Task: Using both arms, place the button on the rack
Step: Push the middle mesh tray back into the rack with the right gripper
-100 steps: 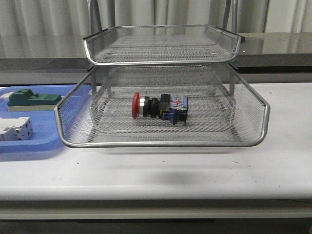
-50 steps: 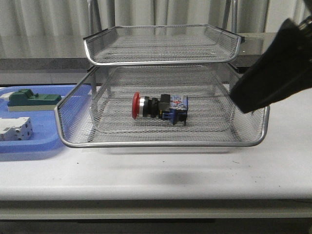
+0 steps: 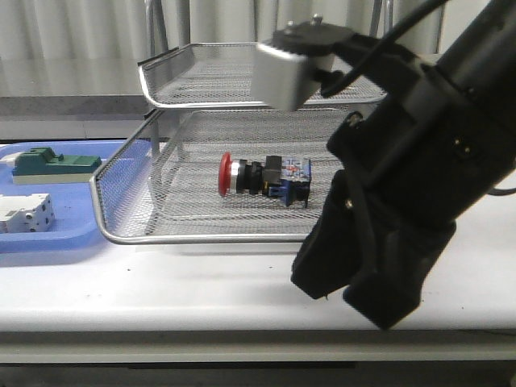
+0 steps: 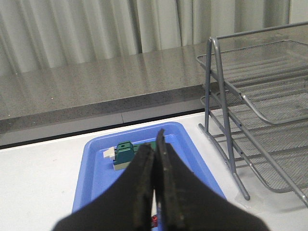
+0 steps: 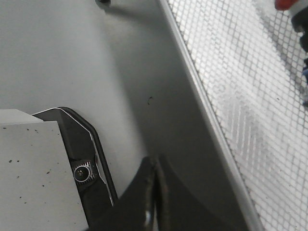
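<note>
Front view: the button [image 3: 264, 179] lies on its side in the rack's [image 3: 266, 236] pulled-out lower tray, long axis left to right, red cap leftward. My right claw [image 3: 355, 278], clenched on nothing, hangs in front of the tray, right of the button; this arm is nearer. My left claw [image 4: 155, 187], clenched, is held level, out of view, well short of the blue tray [image 4: 96, 168]. My arm hides the rack's right side.

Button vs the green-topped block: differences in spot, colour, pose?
Spot: the button lies in the rack's pulled-out lower mesh tray; the green-topped block sits in the blue tray to its left.
Colour: button has a red cap, black body, blue rear; block is green over cream.
Pose: button lies on its side, cap leftward; block sits flat.
Shared: no end effector touches either.
</note>
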Action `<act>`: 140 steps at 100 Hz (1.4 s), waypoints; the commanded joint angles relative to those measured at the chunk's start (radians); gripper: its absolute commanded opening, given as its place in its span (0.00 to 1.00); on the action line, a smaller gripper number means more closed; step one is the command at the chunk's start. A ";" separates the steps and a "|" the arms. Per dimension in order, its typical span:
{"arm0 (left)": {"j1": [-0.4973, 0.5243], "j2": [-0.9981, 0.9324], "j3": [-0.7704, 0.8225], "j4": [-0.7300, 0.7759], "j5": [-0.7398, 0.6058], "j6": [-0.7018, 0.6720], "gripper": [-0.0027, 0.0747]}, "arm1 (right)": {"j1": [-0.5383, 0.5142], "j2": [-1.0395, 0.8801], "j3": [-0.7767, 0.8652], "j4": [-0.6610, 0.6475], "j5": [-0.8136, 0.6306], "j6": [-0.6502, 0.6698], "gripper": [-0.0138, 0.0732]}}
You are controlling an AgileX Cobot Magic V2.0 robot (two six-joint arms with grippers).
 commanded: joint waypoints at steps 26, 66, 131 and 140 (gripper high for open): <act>0.003 0.009 -0.027 -0.015 -0.081 -0.005 0.01 | 0.003 0.042 -0.031 -0.020 -0.161 -0.010 0.09; 0.003 0.009 -0.027 -0.015 -0.081 -0.005 0.01 | -0.011 0.044 -0.031 -0.034 -0.286 -0.010 0.09; 0.003 0.009 -0.027 -0.015 -0.081 -0.005 0.01 | -0.199 0.157 -0.215 -0.074 -0.271 -0.011 0.09; 0.003 0.009 -0.027 -0.015 -0.081 -0.005 0.01 | -0.206 0.157 -0.222 -0.074 -0.268 -0.011 0.09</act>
